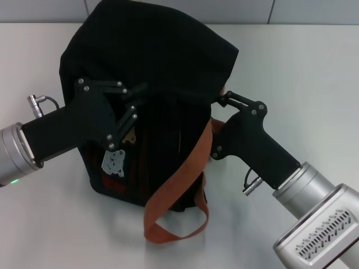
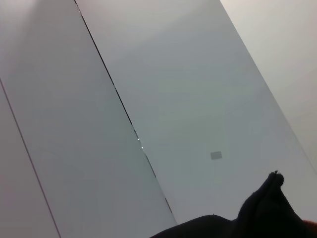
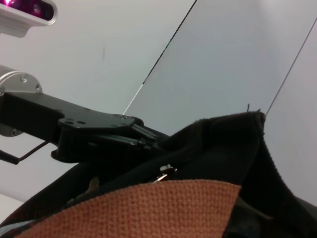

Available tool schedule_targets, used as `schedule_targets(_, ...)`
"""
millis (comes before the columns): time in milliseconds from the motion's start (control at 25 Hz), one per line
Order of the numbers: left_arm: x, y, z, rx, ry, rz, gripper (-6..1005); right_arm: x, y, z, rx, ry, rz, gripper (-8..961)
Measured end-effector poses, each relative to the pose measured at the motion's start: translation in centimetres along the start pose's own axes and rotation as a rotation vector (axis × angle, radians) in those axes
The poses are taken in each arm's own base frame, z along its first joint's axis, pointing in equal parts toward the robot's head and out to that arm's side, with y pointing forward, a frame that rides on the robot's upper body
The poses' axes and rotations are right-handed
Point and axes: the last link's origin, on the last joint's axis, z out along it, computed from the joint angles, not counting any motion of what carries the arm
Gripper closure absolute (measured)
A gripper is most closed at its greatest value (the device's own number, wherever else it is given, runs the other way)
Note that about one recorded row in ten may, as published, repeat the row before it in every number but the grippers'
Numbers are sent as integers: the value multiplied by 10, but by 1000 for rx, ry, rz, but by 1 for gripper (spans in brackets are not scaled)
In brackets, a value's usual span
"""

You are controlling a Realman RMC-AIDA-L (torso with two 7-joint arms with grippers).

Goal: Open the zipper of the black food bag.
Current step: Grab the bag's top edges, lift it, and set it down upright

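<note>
The black food bag (image 1: 162,61) stands upright in the middle of the white table. Its orange-brown strap (image 1: 176,188) hangs down the front, next to a white patch (image 1: 114,162). My left gripper (image 1: 139,89) comes in from the left and is shut on the fabric at the bag's top edge; the right wrist view shows this left gripper (image 3: 148,141) pinching the black cloth. The zipper's silver pull tab (image 3: 166,171) pokes up just behind the strap (image 3: 148,210). My right gripper (image 1: 221,101) sits against the bag's top right edge.
The white table (image 1: 314,73) stretches out on both sides of the bag, with a grey panelled wall (image 2: 173,99) behind it. The strap's loop (image 1: 179,227) lies on the table in front of the bag, close under my right arm.
</note>
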Motion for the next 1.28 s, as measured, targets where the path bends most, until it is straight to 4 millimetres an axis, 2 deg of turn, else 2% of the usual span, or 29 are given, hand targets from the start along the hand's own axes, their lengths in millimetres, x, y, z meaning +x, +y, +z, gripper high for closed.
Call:
schedule_targets(840, -1, -2, 1, 11, -8, 11, 923, 0, 6, 4, -67, -13, -25, 933)
schedule_targets(1280, -3, -16, -22, 248, -10, -14, 924, 18, 1, -15, -50, 80, -46, 955)
